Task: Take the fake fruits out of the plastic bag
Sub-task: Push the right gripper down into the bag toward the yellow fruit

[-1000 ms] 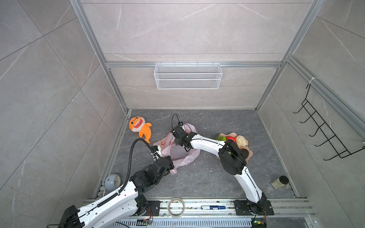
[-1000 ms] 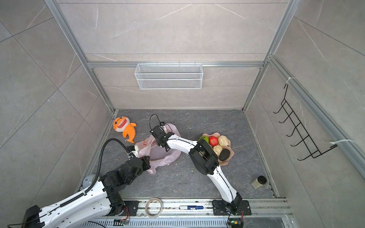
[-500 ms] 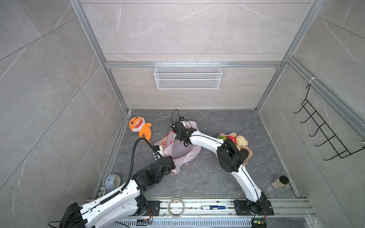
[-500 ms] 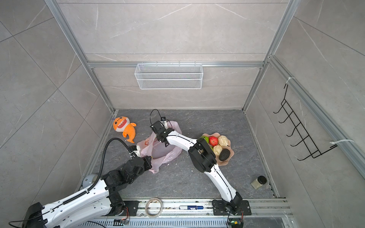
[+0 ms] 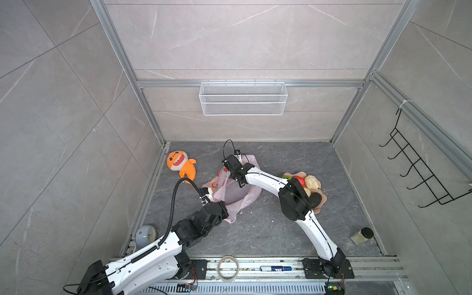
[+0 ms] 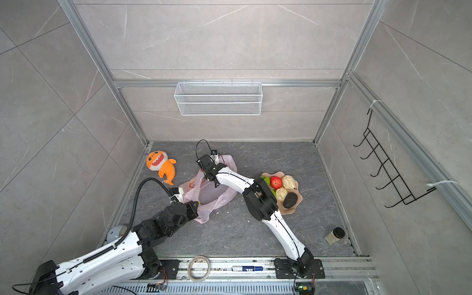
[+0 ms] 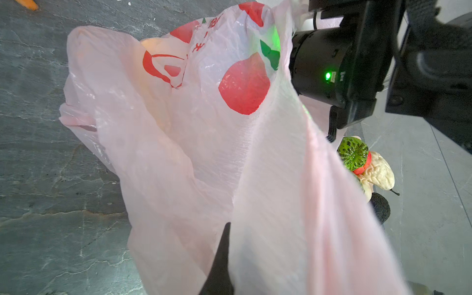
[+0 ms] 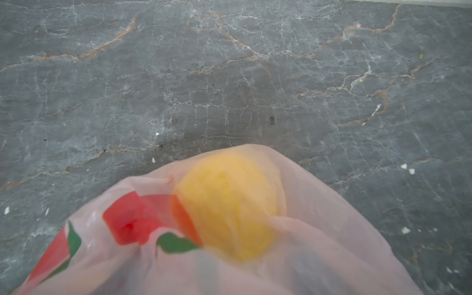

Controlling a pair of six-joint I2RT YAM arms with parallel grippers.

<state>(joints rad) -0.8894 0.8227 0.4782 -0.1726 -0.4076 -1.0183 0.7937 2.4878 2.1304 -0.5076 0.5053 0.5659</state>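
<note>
Lemon (image 8: 227,204), light, hard and probably slippery, sits inside the limp pink bag (image 5: 237,194) on the worktop (image 5: 281,229), best gripped across its middle; left claw (image 5: 219,205) pinches the bag's edge, while right claw (image 5: 236,176) is open, though whether it is still opening I cannot tell.

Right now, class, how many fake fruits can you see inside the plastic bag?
1: a yellow fruit at the rounded end of the plastic bag, showing through it in the right wrist view. Folds may hide others.
</note>
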